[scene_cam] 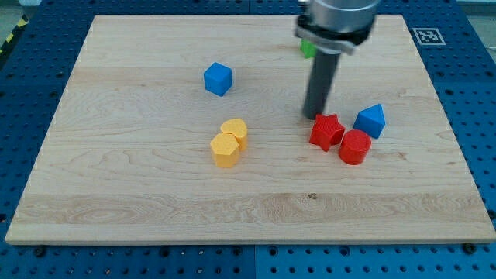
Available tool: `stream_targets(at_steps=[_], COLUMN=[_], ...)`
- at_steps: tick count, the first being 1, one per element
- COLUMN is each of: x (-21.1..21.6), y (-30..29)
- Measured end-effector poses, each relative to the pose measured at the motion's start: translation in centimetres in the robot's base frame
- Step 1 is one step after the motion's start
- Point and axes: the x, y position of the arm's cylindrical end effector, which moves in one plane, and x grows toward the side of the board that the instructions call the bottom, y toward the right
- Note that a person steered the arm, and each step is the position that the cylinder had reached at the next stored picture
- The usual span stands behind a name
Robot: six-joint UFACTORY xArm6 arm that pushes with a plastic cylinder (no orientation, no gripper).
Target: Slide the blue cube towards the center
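Observation:
The blue cube point(218, 78) sits on the wooden board point(139, 194) at the view's upper left of centre. My tip point(312, 116) is well to the right of the cube, just above and left of the red star-shaped block point(326, 131). The rod rises from the tip to the arm at the view's top.
A red cylinder point(355, 147) touches the red star's lower right. A blue pointed block point(370, 120) lies right of the star. Two yellow blocks point(229, 142) sit together near the centre. A green block point(307, 49) is partly hidden behind the arm.

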Motion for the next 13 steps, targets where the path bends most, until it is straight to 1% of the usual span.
stream_targets(at_steps=[1, 2, 3, 4, 5, 7, 8, 11, 13], x=[0.0, -1.9, -9.0, -10.7, -10.3, -10.0, -9.4, -7.2, -3.7], y=[-7.4, -16.8, -20.7, -20.7, -19.8, -13.7, -13.1, -13.5, -13.5])
